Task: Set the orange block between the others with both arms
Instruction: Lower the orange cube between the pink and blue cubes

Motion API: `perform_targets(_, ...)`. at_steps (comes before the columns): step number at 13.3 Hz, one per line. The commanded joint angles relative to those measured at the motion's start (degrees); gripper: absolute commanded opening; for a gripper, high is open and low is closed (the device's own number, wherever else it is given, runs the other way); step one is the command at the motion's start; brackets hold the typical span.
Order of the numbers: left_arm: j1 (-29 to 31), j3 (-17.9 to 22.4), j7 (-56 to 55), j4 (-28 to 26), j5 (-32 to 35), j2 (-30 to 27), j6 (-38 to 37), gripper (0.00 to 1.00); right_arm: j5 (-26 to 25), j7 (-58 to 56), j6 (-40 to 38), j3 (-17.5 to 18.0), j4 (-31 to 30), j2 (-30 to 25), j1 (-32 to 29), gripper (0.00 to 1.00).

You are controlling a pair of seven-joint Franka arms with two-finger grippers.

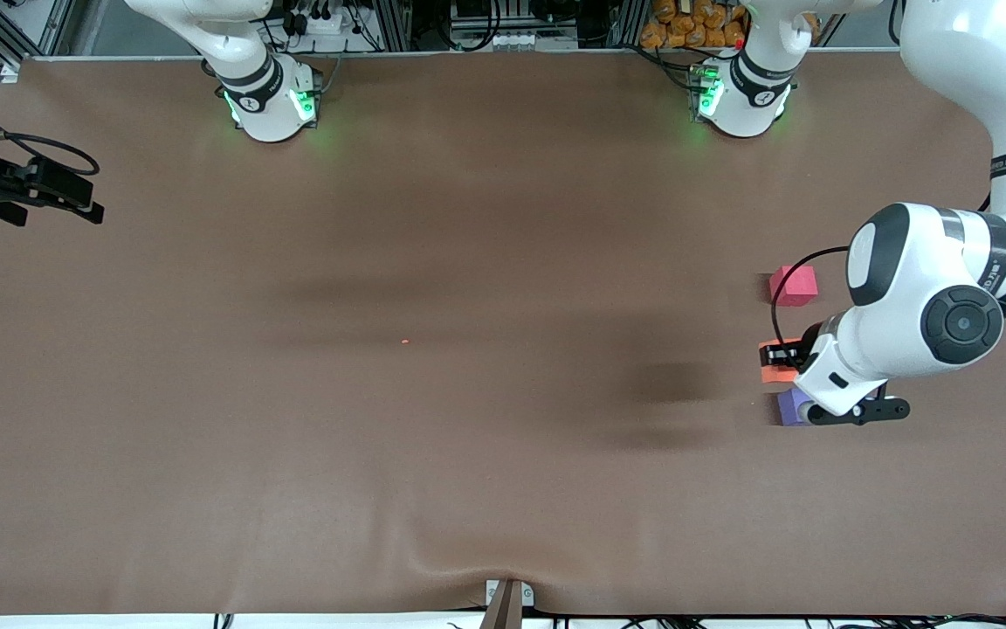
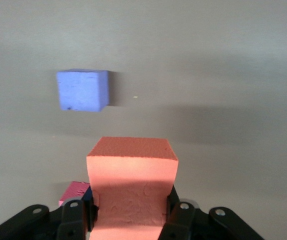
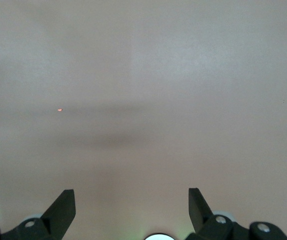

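Covering the table, brown matte cloth (image 1: pixel 433 262) wrinkles at its near edge. Left gripper (image 2: pixel 132 212) clamps small orange foam cube (image 2: pixel 132 172); right gripper (image 3: pixel 132 207) gapes wide, waiting.

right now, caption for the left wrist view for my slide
Left gripper shut on the orange block, with the purple-blue cube resting apart on the table.

High front camera, two wrist close-ups
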Motion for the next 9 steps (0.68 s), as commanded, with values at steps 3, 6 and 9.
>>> perform_targets(3,4.70,-0.85,1.29,-20.12,2.48,-7.69,17.51,0.00,0.68,0.08,-0.77,0.58,0.28,-0.76,-0.60,1.00)
perform_targets(6,7.78,-0.94,6.38,-23.30,3.27,-7.43,21.75,0.00,0.68,0.08,-0.94,0.50,0.02,-0.67,-0.69,1.00)
perform_targets(9,9.01,-0.94,7.44,-26.63,3.27,-7.69,24.99,0.00,0.68,0.08,-0.94,0.50,-0.07,-0.59,-0.69,1.00)
